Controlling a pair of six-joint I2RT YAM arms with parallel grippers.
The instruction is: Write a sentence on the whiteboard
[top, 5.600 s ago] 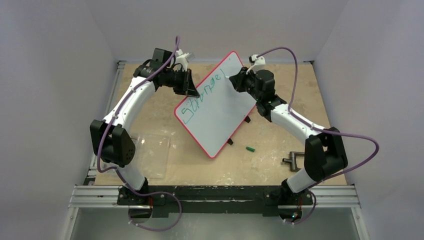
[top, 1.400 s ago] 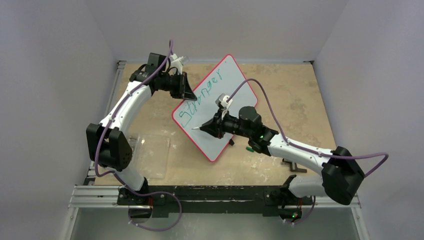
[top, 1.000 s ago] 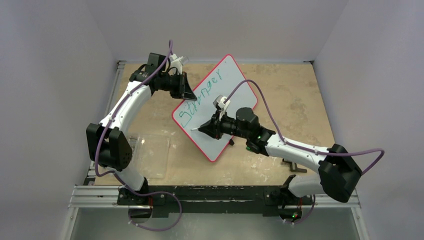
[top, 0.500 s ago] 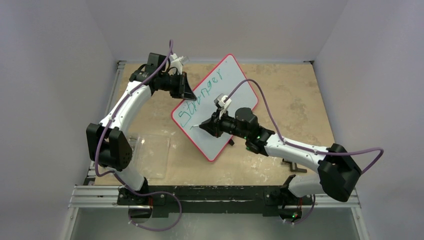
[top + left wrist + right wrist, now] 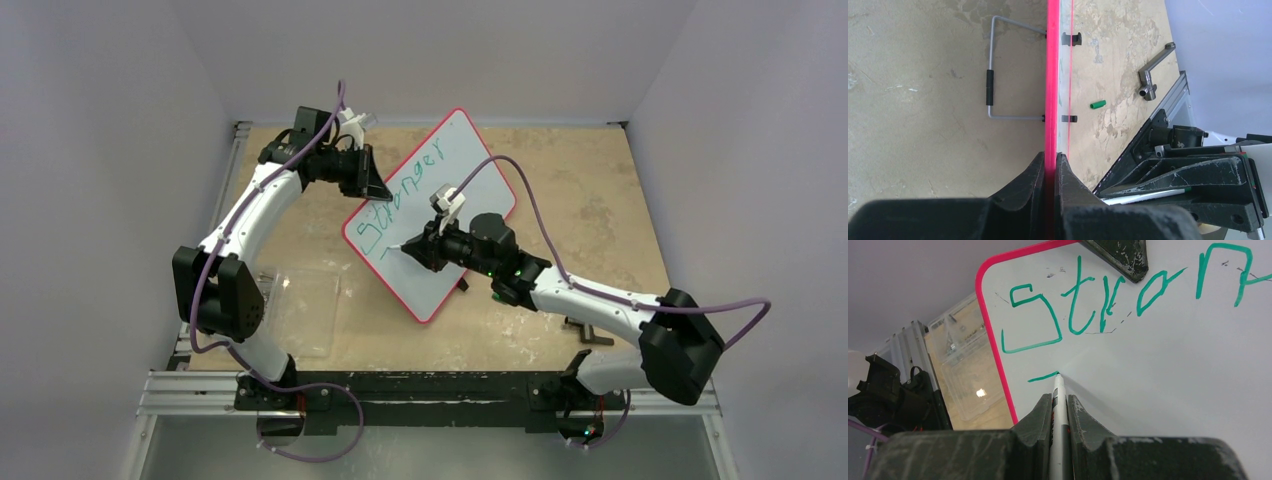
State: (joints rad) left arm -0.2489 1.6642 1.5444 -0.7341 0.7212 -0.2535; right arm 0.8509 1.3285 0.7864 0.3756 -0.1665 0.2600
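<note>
The whiteboard [image 5: 470, 168], white with a red rim, stands tilted at mid-table. My left gripper [image 5: 378, 186] is shut on its upper left edge; the left wrist view shows the rim [image 5: 1051, 75] edge-on, pinched in that gripper [image 5: 1051, 156]. Of the sentence [image 5: 405, 190], green letters reading "Stronger" run along the top line [image 5: 1074, 305]. My right gripper [image 5: 410, 248] is shut on a white marker [image 5: 1059, 405]. Its tip touches the board at the right end of a short green stroke [image 5: 1043, 377] below the "S".
A clear plastic sheet [image 5: 305, 310] lies left of the board, near the left arm. A green marker cap [image 5: 500, 297] and a metal crank [image 5: 582, 327] lie on the table under the right arm. The board's wire stand [image 5: 990, 80] sticks out behind it.
My right gripper has moved well down and left along the board with the marker, under the first letters. The left arm and the board have stayed put.
</note>
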